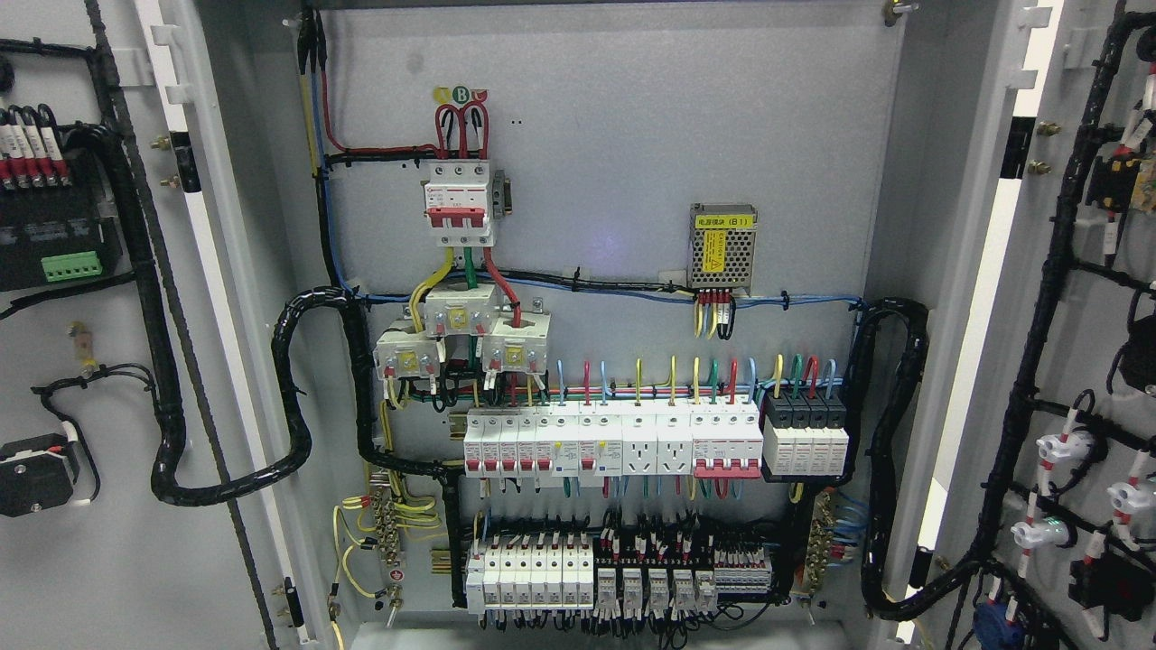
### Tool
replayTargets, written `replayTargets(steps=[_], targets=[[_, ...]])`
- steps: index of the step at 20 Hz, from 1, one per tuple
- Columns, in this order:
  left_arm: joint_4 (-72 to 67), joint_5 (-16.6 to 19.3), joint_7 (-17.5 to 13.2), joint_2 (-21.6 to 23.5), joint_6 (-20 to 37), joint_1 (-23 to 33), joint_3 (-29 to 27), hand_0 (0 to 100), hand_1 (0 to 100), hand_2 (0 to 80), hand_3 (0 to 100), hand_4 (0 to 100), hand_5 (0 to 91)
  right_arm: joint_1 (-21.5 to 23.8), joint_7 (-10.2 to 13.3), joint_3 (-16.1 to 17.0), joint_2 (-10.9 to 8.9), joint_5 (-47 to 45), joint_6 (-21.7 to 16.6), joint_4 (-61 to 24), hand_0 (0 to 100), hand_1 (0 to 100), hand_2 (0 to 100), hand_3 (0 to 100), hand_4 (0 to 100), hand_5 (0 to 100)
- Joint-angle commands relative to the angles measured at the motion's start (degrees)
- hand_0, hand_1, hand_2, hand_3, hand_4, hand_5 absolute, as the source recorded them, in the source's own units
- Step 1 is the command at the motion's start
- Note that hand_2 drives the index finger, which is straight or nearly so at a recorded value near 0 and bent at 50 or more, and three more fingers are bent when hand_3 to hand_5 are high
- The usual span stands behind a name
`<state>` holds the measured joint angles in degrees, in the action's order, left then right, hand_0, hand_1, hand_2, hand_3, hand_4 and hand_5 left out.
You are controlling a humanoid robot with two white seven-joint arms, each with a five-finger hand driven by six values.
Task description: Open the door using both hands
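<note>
Task apparently complete: left door [108, 361] and right door [1075, 361] swung wide, cabinet interior [623, 271] exposed; hands out of view, fingers' state indeterminable

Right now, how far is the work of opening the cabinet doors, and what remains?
Done: the left door and right door are both swung wide, leaving the breaker panel fully exposed. In hand: nothing; neither robot hand is in view. Left: apparently nothing, since both doors already stand open.
</note>
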<state>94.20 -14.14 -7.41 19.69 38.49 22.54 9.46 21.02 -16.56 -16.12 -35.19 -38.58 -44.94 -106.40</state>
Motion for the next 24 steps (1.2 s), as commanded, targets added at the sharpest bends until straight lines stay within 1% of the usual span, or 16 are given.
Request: replayTargets(steps=[1, 2, 4, 7, 8, 11, 14, 19, 22, 24], targets=[[-9.2, 2.4, 0.0, -6.9, 0.0, 2.3, 2.1, 0, 0, 0.0, 0, 3, 0.0, 2.4, 0.0, -13.0, 6.88, 5.8, -8.1, 7.9, 0, 0, 0, 0, 0, 0], [-10.8, 2.4, 0.0, -7.2, 0.0, 2.7, 2.1, 0, 0, 0.0, 0, 3, 0.0, 2.8, 0.0, -13.4, 7.84, 6.1, -8.2, 9.2, 0, 0, 0, 0, 0, 0], [-14.2, 2.4, -0.1, -7.5, 0.0, 3.6, 2.1, 0, 0, 0.0, 0, 3, 0.0, 4.2, -0.1, -14.0, 9.16, 6.2, -8.2, 11.2, 0, 0, 0, 0, 0, 0], [-20.2, 2.5, -0.2, -8.5, 0.0, 4.1, 2.0, 0, 0, 0.0, 0, 3, 0.0, 6.5, -0.2, -14.2, 10.83, 6.2, -8.4, 15.5, 0, 0, 0, 0, 0, 0], [-22.5, 2.6, -0.2, -8.8, 0.0, 4.1, 2.1, 0, 0, 0.0, 0, 3, 0.0, 7.3, -0.4, -14.3, 11.10, 6.2, -8.5, 16.8, 0, 0, 0, 0, 0, 0], [-29.4, 3.4, -0.3, -10.3, 0.0, 4.0, 2.0, 0, 0, 0.0, 0, 3, 0.0, 10.7, -0.4, -14.5, 11.28, 6.2, -8.5, 17.8, 0, 0, 0, 0, 0, 0], [-36.8, 4.0, -0.4, -11.3, 0.0, 3.6, 2.0, 0, 0, 0.0, 0, 3, 0.0, 13.2, -0.4, -15.6, 11.28, 6.2, -8.7, 20.6, 0, 0, 0, 0, 0, 0], [-49.0, 4.9, -0.4, -13.7, 0.0, 2.1, 2.1, 0, 0, 0.0, 0, 3, 0.0, 18.1, -0.5, -15.6, 11.45, 6.2, -8.7, 24.9, 0, 0, 0, 0, 0, 0], [-57.3, 5.8, -0.5, -14.9, 0.0, 0.4, 2.1, 0, 0, 0.0, 0, 3, 0.0, 19.1, -0.5, -15.5, 11.63, 6.2, -8.7, 29.4, 0, 0, 0, 0, 0, 0], [-62.6, 6.0, -0.5, -15.9, -0.2, -1.1, 2.1, 0, 0, 0.0, 0, 3, 0.0, 19.6, -0.4, -15.4, 12.33, 6.2, -8.7, 33.3, 0, 0, 0, 0, 0, 0]])
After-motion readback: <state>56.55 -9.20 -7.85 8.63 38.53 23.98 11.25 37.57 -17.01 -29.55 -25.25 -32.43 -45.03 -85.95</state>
